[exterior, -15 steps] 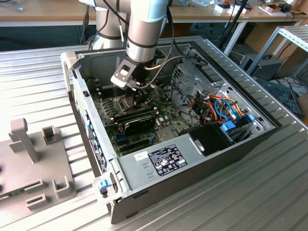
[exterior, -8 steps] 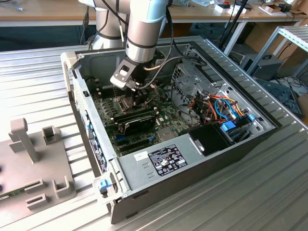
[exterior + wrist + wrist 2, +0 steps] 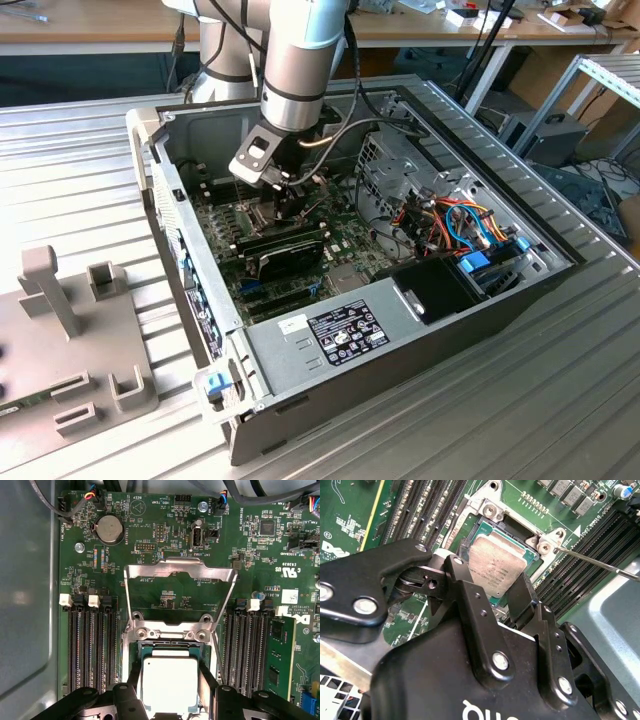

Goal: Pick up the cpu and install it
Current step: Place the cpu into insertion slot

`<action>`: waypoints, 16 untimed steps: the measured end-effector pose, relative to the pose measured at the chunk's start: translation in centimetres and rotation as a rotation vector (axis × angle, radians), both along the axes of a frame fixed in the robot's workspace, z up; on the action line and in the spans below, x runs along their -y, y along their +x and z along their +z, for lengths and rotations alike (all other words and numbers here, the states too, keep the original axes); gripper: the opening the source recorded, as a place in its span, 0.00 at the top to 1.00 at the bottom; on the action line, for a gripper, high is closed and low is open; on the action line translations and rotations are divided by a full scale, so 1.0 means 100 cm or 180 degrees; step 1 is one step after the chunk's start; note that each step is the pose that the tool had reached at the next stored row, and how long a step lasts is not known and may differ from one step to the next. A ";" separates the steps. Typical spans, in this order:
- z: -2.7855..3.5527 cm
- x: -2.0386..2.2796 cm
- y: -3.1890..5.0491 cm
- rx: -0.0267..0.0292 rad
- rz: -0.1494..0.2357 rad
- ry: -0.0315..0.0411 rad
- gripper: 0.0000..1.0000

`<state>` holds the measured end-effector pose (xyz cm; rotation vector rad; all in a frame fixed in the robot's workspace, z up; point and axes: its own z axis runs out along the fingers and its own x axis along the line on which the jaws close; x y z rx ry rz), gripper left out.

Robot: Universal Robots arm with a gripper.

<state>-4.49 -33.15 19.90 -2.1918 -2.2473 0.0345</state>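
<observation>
The cpu (image 3: 170,682) is a flat square chip with a dull silvery top, and it sits between my two black fingers (image 3: 134,680). It lies level directly over the dark square socket (image 3: 170,648); I cannot tell whether it touches the socket. In the second wrist view the cpu (image 3: 495,567) shows a finger pressed against each of two opposite edges. My gripper (image 3: 492,577) is shut on it. The socket's hinged metal frame (image 3: 180,570) is swung open beyond the socket. In the exterior view my gripper (image 3: 288,200) reaches down into the open computer case (image 3: 400,330).
Rows of black memory slots (image 3: 90,645) flank the socket on both sides, with a green memory stick (image 3: 277,660) in one. A thin metal lever (image 3: 590,560) juts out beside the socket. Cables and a drive cage (image 3: 400,170) fill the case's far side. A grey fixture (image 3: 70,340) lies on the exterior view's left.
</observation>
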 end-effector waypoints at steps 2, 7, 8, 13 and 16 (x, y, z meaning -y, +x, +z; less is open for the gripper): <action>0.0000 0.0000 0.0000 0.0000 0.0000 0.0000 0.45; -0.0001 0.0000 0.0000 0.0000 -0.0022 0.0000 0.45; 0.0000 -0.0001 0.0000 0.0001 -0.0022 0.0001 0.45; 0.0019 -0.0001 0.0001 0.0000 -0.0022 0.0001 0.45; 0.0022 0.0000 0.0000 0.0000 -0.0022 0.0001 0.45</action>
